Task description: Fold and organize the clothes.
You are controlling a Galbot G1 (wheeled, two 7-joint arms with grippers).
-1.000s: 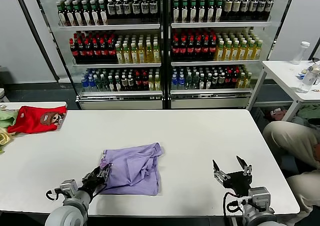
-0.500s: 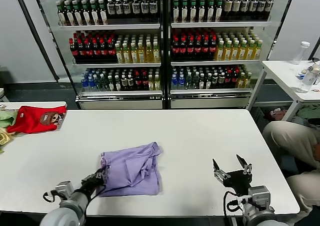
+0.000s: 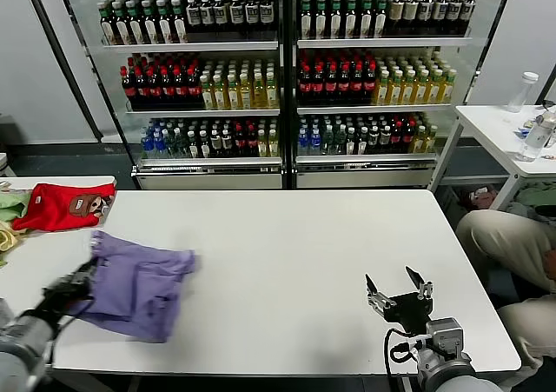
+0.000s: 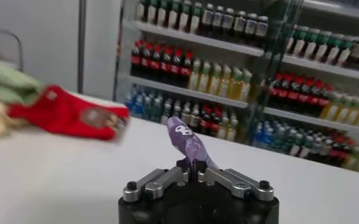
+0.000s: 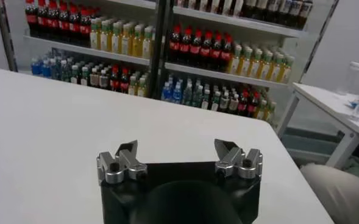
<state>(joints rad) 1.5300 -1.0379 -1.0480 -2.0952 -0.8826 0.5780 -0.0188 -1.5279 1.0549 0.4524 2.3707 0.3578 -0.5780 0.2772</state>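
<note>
The lavender T-shirt (image 3: pixel 139 283) lies folded and somewhat bunched on the left part of the white table (image 3: pixel 295 244), its plain side up. My left gripper (image 3: pixel 76 281) is at the shirt's left edge, shut on a pinch of the purple cloth (image 4: pixel 188 139), which stands up from the closed jaws (image 4: pixel 194 165) in the left wrist view. My right gripper (image 3: pixel 396 286) hovers open near the table's front right with nothing between its fingers, and its spread jaws (image 5: pixel 176 148) show above bare tabletop in the right wrist view.
A red garment with a brown patch (image 3: pixel 61 206) and pale green and yellow cloths (image 3: pixel 9 208) lie at the table's far left. Drink shelves (image 3: pixel 287 70) stand behind. A side table (image 3: pixel 504 131) and a seated person (image 3: pixel 512 244) are at the right.
The left gripper closed on the shirt's edge and dragged the folded shirt leftward across the table, toward the red garment. The right arm barely moved.
</note>
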